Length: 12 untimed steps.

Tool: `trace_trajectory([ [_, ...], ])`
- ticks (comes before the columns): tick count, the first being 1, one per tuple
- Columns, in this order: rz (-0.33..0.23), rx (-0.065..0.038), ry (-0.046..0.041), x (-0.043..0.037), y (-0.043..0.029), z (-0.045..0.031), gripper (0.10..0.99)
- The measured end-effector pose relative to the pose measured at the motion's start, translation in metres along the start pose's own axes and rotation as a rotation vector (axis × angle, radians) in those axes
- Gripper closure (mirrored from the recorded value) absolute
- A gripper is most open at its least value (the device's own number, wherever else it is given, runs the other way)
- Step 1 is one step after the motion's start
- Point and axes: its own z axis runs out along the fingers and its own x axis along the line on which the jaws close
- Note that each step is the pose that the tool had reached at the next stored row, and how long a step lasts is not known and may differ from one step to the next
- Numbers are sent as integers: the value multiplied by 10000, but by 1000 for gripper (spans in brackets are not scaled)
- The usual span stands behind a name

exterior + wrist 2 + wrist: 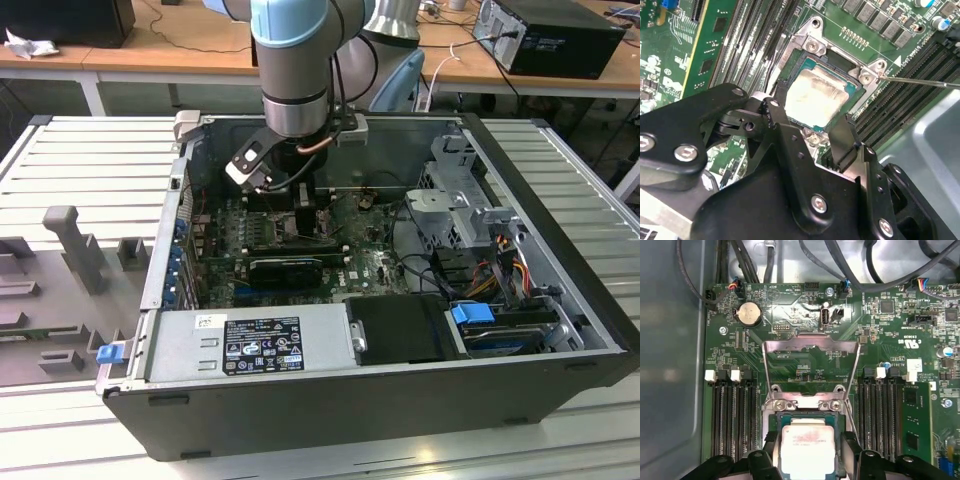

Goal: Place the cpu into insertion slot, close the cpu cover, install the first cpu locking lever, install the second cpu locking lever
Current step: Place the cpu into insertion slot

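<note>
The arm (pixel 295 70) reaches straight down into the open computer case (pixel 530 170), which lies on a slatted metal table (pixel 90 150). In the exterior view the gripper (pixel 290 205) sits low over the motherboard, at about 11 o'clock from the middle of the case. The black expansion card (pixel 285 268) lies just at 6 o'clock of the gripper. The power supply (pixel 250 345) runs along the case's 6 o'clock wall.

In both wrist views the cpu (pixel 815 95) (pixel 807 442) lies flat in the insertion slot (pixel 832 59), with its pale metal top facing up and its edges square to the black frame. The gripper (pixel 807 117) (pixel 809 450) hangs right above it. Its jaws are spread to roughly the chip's width, and the two black fingers (pixel 777 120) stand one at each of two opposite sides of the chip. They sit very close to its edges, but whether they press on it cannot be told.

The cpu cover (pixel 810 346) is swung up and open. In the first wrist view its silver frame rises from the hinge at the slot's far edge, and the green board shows through its window. Long black memory slots (pixel 735 415) run along both sides of the slot, and one green memory stick (pixel 916 420) is seated among them. In the second wrist view a thin metal rod (pixel 920 81) reaches out from one corner of the slot's bracket, over the memory slots. A round coin battery (pixel 748 314) sits on the board beyond the raised cover.
</note>
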Motion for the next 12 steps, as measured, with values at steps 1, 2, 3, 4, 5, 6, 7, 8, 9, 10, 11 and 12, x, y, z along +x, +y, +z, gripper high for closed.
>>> trace_trajectory([
  [1,0,1,0,0,1,-10,494],
  [2,0,2,0,0,2,-18,561],
  [3,0,3,1,0,3,-27,624],
  [4,0,4,2,0,3,-30,682],
  [5,0,7,-1,0,3,-35,741],
  [6,-1,10,0,0,4,-41,804],
  [7,0,14,0,0,5,-47,863],
  [8,0,17,0,0,6,-52,925],
  [9,0,18,0,0,6,-57,925],
  [10,0,18,0,0,7,-60,925],
  [11,0,17,2,1,7,-63,980],
  [12,-1,19,0,0,7,-67,980],
])
